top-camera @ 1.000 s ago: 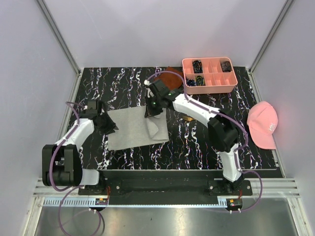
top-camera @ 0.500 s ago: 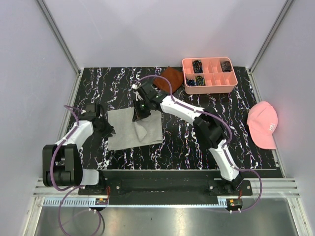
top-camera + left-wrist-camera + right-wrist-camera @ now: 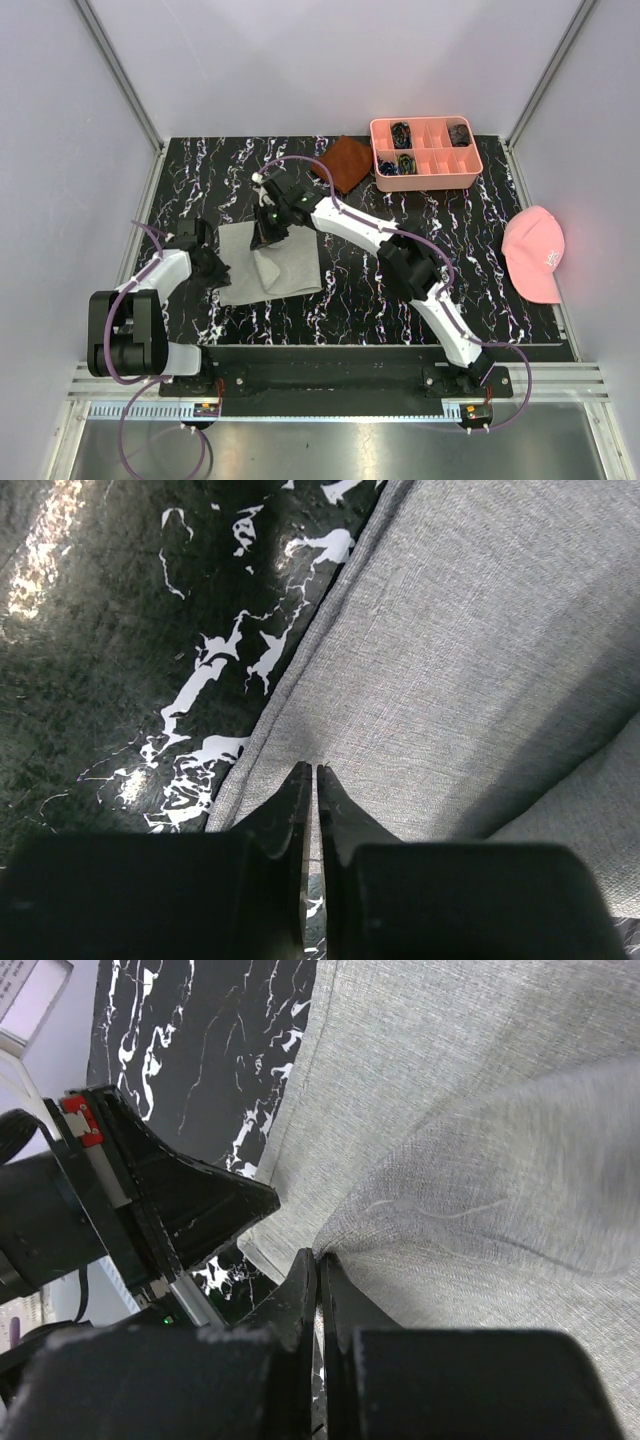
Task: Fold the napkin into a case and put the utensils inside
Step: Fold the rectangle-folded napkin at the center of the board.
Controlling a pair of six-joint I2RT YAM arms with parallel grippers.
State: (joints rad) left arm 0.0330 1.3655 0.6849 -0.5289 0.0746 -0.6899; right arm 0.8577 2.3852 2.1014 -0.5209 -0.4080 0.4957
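Napkin [image 3: 270, 262] on table [image 3: 350, 310]. Cloth [image 3: 345, 162] at 1 o'clock from napkin; tray [image 3: 430, 181] just beside cloth, at its 3 o'clock. Cap [image 3: 535, 255] at napkin's 3 o'clock, well apart.

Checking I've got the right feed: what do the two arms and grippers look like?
The left arm and right arm have white links, bulky black joints and a looping purple cable each. Left gripper and right gripper are black with slim tapered fingers.
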